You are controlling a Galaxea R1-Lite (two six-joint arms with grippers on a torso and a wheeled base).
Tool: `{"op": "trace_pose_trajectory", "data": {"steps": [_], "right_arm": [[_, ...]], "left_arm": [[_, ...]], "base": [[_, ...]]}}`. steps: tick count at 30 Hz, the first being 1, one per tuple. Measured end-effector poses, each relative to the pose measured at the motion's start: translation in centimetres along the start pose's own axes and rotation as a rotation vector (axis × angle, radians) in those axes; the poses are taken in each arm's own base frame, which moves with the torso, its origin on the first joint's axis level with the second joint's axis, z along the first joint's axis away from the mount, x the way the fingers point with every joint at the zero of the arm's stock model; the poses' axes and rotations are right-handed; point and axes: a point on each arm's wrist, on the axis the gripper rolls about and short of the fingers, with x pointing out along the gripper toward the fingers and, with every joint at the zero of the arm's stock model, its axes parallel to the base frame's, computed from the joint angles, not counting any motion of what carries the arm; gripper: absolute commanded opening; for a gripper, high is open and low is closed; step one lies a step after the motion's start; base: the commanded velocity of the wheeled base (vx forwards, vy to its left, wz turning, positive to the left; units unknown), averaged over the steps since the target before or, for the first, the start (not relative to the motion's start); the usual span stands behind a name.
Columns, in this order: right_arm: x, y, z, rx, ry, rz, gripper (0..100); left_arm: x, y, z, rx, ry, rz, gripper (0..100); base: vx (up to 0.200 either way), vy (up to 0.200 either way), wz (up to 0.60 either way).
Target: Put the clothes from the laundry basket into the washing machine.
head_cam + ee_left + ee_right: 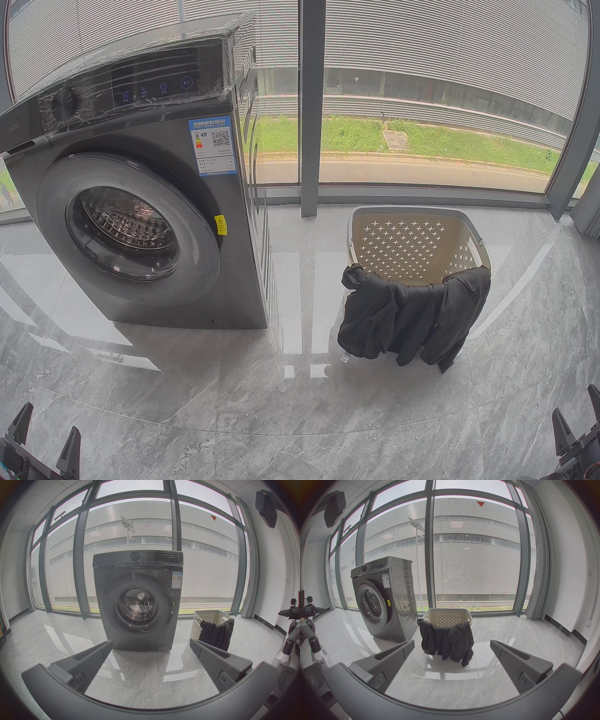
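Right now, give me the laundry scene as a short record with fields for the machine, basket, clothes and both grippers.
laundry basket: pale, perforated, standing on the grey floor
washing machine: left of the basket, round front facing the robot, drum visible
clothes: dark garment draped over the basket's near rim, hanging down outside
left gripper: open, empty, low, well short of the machine
right gripper: open, empty, low, well short of the basket

right gripper (451, 645): spread wide, empty
clothes (445, 639): draped over laundry basket (447, 617) rim, 12 o'clock
washing machine (384, 598): 10 o'clock
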Motion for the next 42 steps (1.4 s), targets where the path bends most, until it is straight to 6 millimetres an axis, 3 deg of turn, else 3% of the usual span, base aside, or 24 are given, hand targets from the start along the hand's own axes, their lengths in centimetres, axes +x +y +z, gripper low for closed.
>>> {"op": "trace_pose_trajectory", "data": {"steps": [12,42], "right_arm": [[0.0,0.0,0.0,0.0,0.0,0.0,100],[0.0,0.0,0.0,0.0,0.0,0.001,100]], "left_arm": [[0.0,0.0,0.01,-0.001,-0.001,0.0,100],[0.0,0.0,0.0,0.0,0.0,0.0,100]], "base": [[0.05,0.0,0.0],[0.0,-0.193,0.0]]}}
